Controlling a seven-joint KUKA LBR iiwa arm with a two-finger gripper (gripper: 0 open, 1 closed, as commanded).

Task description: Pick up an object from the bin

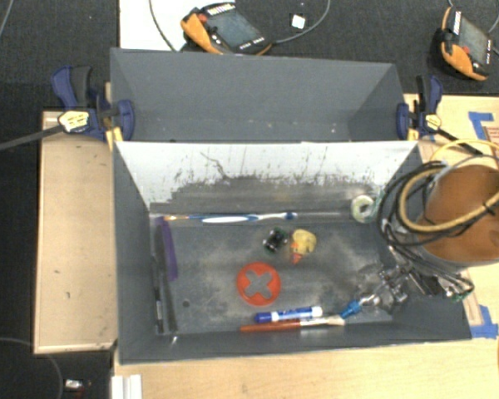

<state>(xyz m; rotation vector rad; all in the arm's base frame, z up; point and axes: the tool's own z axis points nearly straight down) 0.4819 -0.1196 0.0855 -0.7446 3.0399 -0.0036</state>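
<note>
Pincer [378, 292] sits low in the right front corner of the bin [258, 173], under the arm's orange cover and its cable loops. The cables and wrist hide it, so we cannot tell whether it is spread or pressed together. Nothing is visibly pinched.

The nearest thing is a small blue piece [350, 310] on the floor, just beside the pincer's tip on its left. We cannot tell whether they touch. We take this as the likely target, simply because it lies closest.

Next to it, along the front wall, lie a blue-and-white marker [289, 314] and a red pen [270, 326], side by side and touching. They probably settled there against the wall.

Mid-floor and well apart from the pincer:
- a red disc [259, 282] with a cross on it, lying flat
- a yellow lump [303, 242]
- a black bit [273, 240], just beside the yellow lump

At the foot of the back wall are a toothbrush [224, 218], lying lengthwise, and a tape roll [363, 208] at the right.

Judgement: the pick is not yet made. The blue piece is small and close to the front wall, so there is little room to close on it.
</note>
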